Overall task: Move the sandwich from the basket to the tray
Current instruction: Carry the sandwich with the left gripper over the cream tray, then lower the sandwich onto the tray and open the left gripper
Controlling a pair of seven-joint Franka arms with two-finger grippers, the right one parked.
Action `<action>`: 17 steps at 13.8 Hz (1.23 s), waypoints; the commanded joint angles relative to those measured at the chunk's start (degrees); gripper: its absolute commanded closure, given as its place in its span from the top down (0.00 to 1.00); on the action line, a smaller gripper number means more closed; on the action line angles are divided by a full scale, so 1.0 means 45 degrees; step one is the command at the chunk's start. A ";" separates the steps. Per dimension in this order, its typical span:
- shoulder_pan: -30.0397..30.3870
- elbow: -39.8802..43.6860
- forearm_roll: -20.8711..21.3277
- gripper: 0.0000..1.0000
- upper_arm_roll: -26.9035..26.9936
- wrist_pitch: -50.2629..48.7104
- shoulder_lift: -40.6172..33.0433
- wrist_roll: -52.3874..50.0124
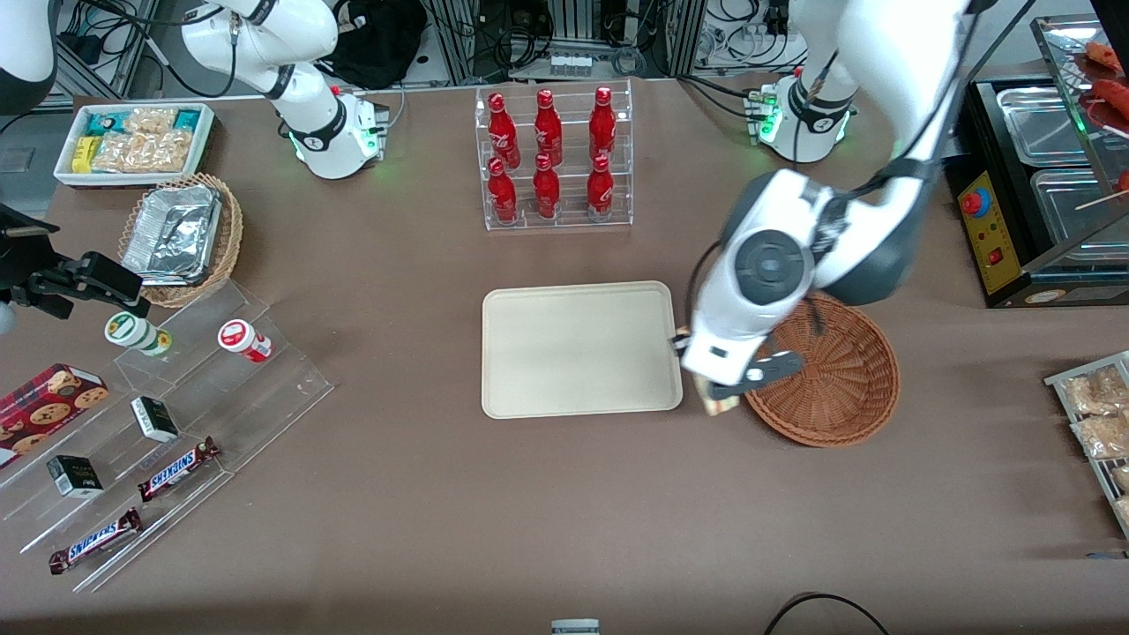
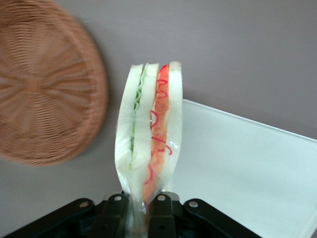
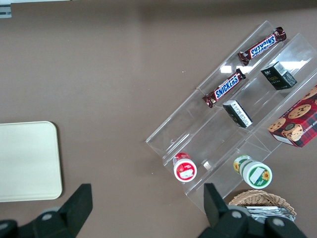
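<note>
The end effector (image 2: pixel 140 208) pinches the sandwich (image 2: pixel 150 131) by one end, held above the bench between basket (image 2: pixel 44 84) and tray (image 2: pixel 247 168).

Lighting: even, bright, overhead; soft shadows are cast on the table (image 1: pixel 423 494). Glare is seen on the acrylic stand (image 3: pixel 233 129) and foil trays (image 1: pixel 172 234). Motion blur is noted on the basket (image 2: pixel 44 84); the gripper (image 2: pixel 140 208) is rendered dark, unfocused.

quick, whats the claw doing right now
Claw: closed on the sandwich, held between the basket and the tray.
</note>
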 commanded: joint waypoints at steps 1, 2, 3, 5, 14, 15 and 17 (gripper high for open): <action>-0.1086 0.0580 0.0315 0.11 0.0107 0.1184 0.1126 0.0003; -0.1321 0.0560 0.0315 0.11 0.0107 0.1576 0.1361 0.0023; -0.1536 0.0560 0.0315 0.11 0.0107 0.2121 0.1654 0.0139; -0.2101 0.0560 0.0335 0.11 0.0107 0.3138 0.2123 0.0024; -0.2944 0.0541 0.0999 0.11 0.0126 0.4022 0.3277 0.0140; -0.3041 0.0502 0.1018 0.11 0.0146 0.4021 0.3278 0.0140; -0.3081 0.0463 0.1019 0.12 0.0127 0.3886 0.3278 0.0140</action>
